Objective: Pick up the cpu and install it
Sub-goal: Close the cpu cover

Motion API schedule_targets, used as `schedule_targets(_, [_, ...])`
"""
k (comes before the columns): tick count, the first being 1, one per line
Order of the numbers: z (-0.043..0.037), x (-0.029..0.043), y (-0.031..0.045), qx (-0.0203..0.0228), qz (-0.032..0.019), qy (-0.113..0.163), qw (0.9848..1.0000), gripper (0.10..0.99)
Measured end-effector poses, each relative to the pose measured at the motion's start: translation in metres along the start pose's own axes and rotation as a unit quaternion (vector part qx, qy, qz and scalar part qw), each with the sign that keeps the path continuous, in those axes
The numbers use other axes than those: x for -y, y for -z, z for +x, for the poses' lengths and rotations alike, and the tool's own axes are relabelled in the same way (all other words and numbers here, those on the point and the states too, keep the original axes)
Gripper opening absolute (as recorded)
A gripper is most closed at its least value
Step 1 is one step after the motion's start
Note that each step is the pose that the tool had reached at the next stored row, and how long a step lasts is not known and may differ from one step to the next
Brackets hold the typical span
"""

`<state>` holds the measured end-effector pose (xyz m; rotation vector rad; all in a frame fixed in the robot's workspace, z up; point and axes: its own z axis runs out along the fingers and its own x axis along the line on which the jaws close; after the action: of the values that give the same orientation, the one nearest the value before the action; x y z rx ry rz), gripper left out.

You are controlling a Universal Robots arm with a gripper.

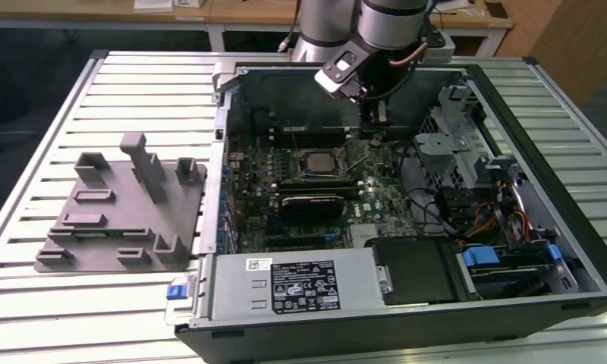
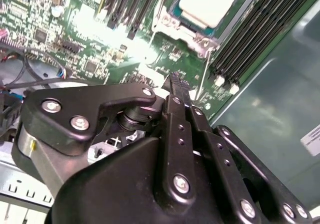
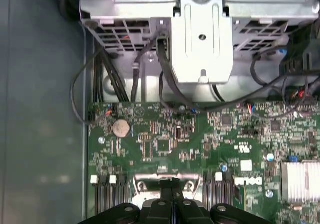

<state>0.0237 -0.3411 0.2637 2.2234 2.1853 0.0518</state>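
arm (image 1: 385, 23): one
gripper (image 3: 172, 184): one
cpu (image 2: 207, 3): one
cpu socket (image 2: 186, 31): one
motherboard (image 3: 165, 144): one
case (image 1: 405, 334): one
power supply (image 1: 237, 292): one
metal bracket (image 3: 202, 33): one
coin cell (image 3: 120, 128): one
heatsink (image 3: 300, 181): one
fixture plate (image 1: 111, 227): one
table (image 1: 101, 318): one

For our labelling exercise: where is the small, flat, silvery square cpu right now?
The small silvery square cpu sits in the socket of the green motherboard, mid-case in the exterior view, between black memory slots, near the black gripper.
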Motion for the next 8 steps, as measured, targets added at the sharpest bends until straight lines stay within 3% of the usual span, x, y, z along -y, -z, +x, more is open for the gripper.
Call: schedule_targets(8, [0.0003, -0.0196, -0.0008, 0.0001, 0.0006, 0.000, 1.0000, 0.106])
